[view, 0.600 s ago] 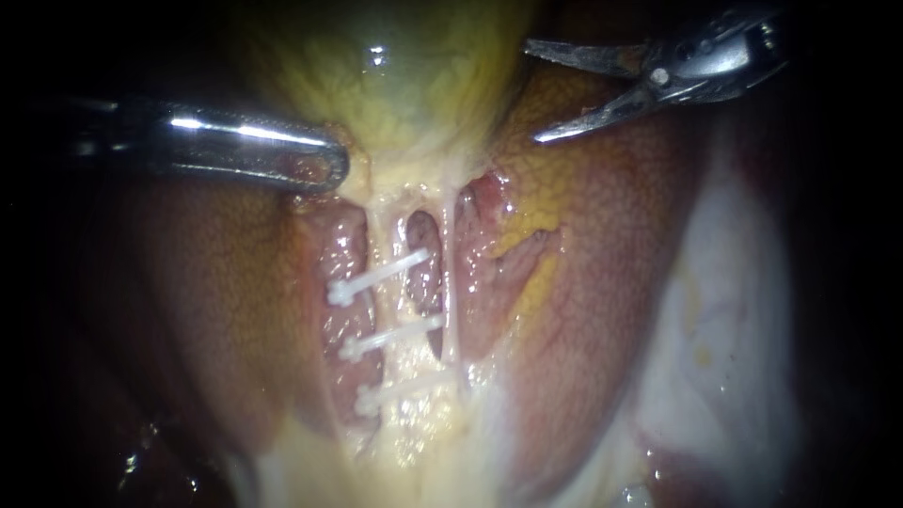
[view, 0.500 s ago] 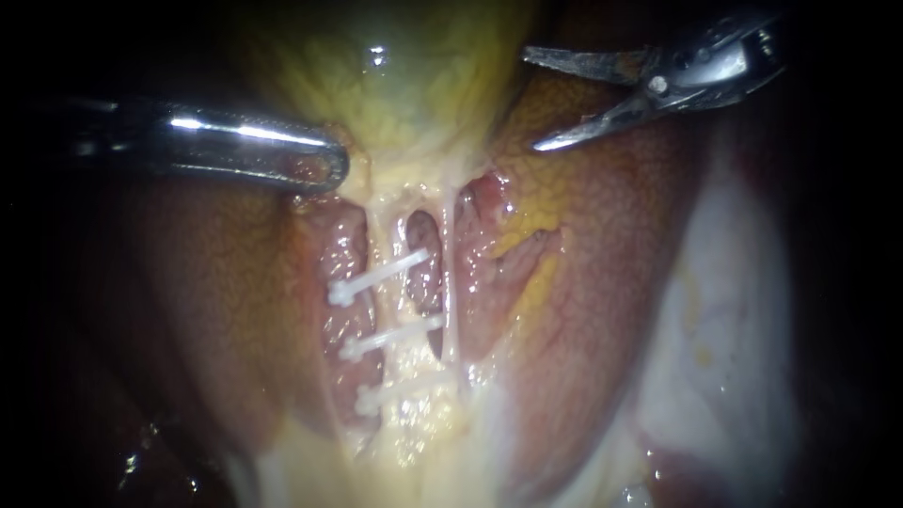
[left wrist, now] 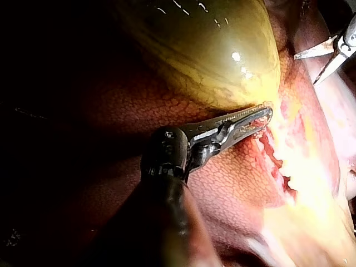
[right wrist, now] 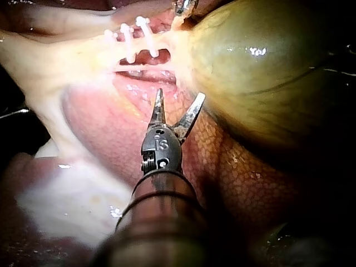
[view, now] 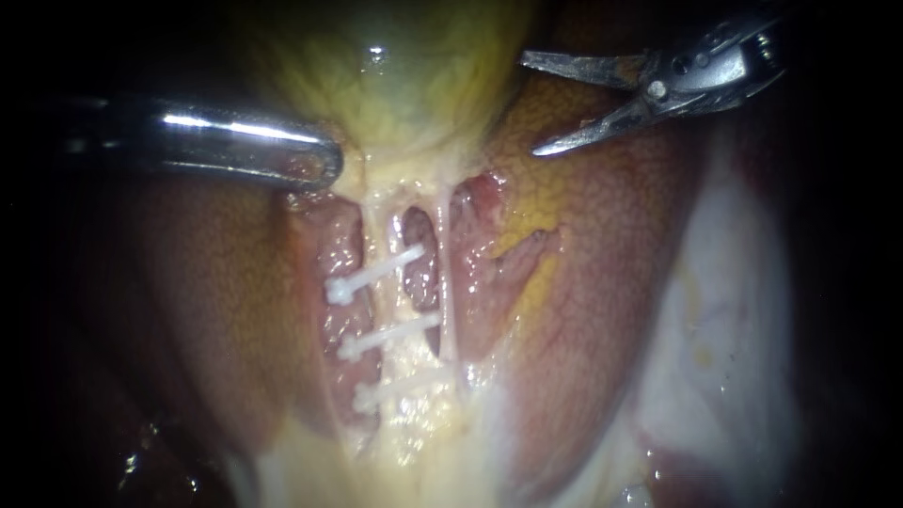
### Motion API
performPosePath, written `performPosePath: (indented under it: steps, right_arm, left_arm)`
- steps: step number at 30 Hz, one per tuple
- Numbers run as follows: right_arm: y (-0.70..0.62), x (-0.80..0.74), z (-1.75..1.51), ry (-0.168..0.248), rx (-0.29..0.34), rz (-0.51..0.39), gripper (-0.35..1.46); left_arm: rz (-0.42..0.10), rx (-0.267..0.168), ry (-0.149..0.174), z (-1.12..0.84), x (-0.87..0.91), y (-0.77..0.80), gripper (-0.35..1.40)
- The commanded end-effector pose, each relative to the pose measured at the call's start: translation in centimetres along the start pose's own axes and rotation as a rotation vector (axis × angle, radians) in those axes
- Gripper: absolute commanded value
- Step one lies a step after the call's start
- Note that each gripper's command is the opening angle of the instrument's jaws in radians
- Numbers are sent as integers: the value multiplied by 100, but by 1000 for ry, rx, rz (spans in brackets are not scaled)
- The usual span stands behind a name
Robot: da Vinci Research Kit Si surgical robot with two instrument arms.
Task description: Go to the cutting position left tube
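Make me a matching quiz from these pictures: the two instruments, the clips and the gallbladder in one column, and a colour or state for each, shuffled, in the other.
Column one
1. left instrument
2. right instrument
3. clips
4. gallbladder

Column two
A. white, set across the left tube
B. jaws open, holding nothing, over the liver
C. greenish yellow and glossy
D. jaws shut on the gallbladder's narrow end

Pairs: 1-D, 2-B, 3-A, 4-C

Dark surround [view: 38, 282] at edges; light pools on centre, fades outward; wet glints on liver [view: 616, 268] surface.
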Motion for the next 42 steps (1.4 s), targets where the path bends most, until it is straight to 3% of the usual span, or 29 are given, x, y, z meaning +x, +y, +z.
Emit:
performPosePath:
  steps: [1, 6, 18, 30, 42]
  right_arm:
    - [0, 0, 0, 0, 0, 0, 136]
    - [0, 0, 1, 3, 5, 0, 136]
    - [-7, 3, 8, 39, 51, -8, 136]
    - [-34, 15, 28, 105, 163, 124, 136]
    - [-70, 10, 62, 128, 270, 194, 136]
  left_arm:
    - [-5, -6, 0, -5, -3, -1, -35]
    - [-8, -17, -13, -25, -15, -6, -35]
    - [-7, -19, -14, -25, -12, -7, -35]
    - [-7, -19, -14, -25, -12, -6, -35]
    - [-7, -19, -14, -25, -11, -7, -35]
